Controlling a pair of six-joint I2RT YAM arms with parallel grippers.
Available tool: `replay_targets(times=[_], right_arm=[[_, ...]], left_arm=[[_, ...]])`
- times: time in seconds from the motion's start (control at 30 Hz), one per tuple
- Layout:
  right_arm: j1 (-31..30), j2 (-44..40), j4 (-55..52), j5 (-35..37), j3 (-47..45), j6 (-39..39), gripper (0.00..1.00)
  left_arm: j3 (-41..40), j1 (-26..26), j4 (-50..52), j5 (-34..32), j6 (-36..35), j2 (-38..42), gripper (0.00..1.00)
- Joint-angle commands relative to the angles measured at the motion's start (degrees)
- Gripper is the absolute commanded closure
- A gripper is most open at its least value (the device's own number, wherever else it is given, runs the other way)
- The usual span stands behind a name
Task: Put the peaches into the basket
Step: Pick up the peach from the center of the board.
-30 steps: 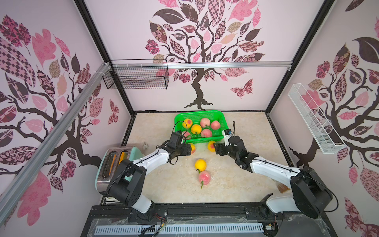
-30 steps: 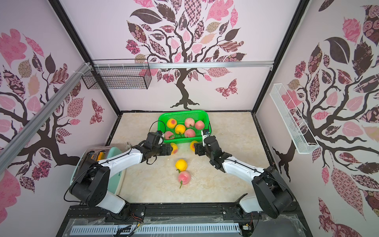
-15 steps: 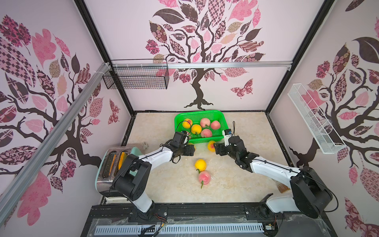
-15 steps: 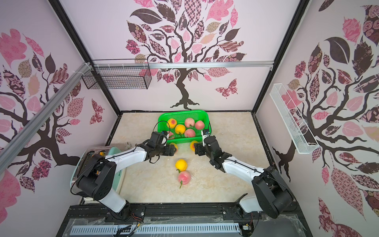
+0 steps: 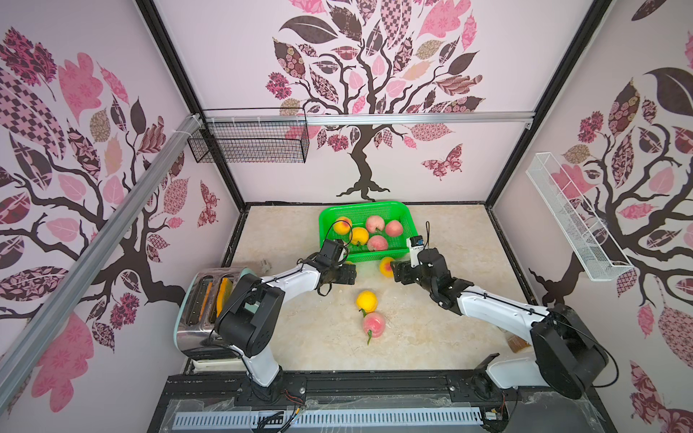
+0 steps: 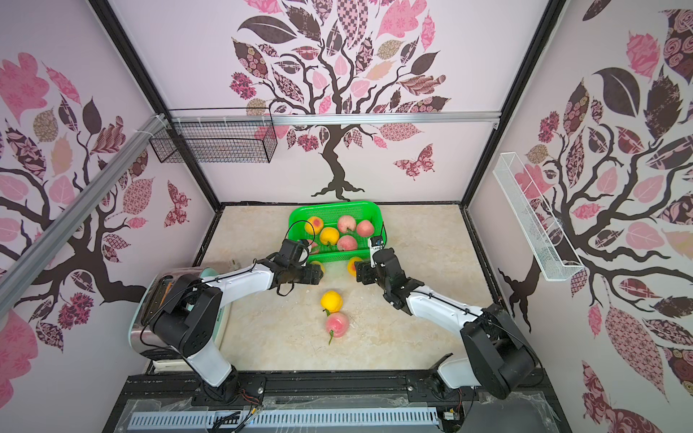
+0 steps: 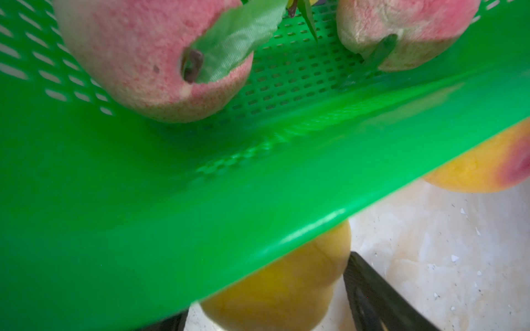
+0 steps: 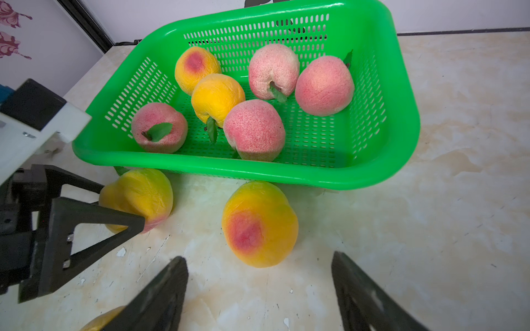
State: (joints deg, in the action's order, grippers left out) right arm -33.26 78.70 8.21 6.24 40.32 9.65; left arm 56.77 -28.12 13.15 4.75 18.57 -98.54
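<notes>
R gripper [image 5: 394, 270] released by red-spotted peach [image 8: 259, 223], L gripper [image 5: 348, 273] round yellow peach [image 8: 140, 195], grip unclear

Six peaches [image 8: 253, 129] fill the basket [image 8: 258, 174]; four lie outside, one facing the right gripper's [image 8: 258, 258] parted jaws.

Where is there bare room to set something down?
Bare tabletop: between the basket and the right wall, likewise the left wall, and between the pink peach and the base rail. Crowded: the basket's front, where left gripper and right gripper sit at two peaches, and the yellow peach mid-table.
</notes>
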Motion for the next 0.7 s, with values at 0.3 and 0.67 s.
replay_targets(times=[0.3,0.67], right_arm=[[-0.26,0.03,-0.22,0.26,0.41,0.24,0.19],[-0.28,0.27,-0.12,0.26,0.55,0.2,0.19]], left_arm=[[1.78,-0.09,0.0,0.59,-0.28,-1.47,0.2],[0.65,-0.09,-0.16,1.55,-0.29,-0.85,0.27]])
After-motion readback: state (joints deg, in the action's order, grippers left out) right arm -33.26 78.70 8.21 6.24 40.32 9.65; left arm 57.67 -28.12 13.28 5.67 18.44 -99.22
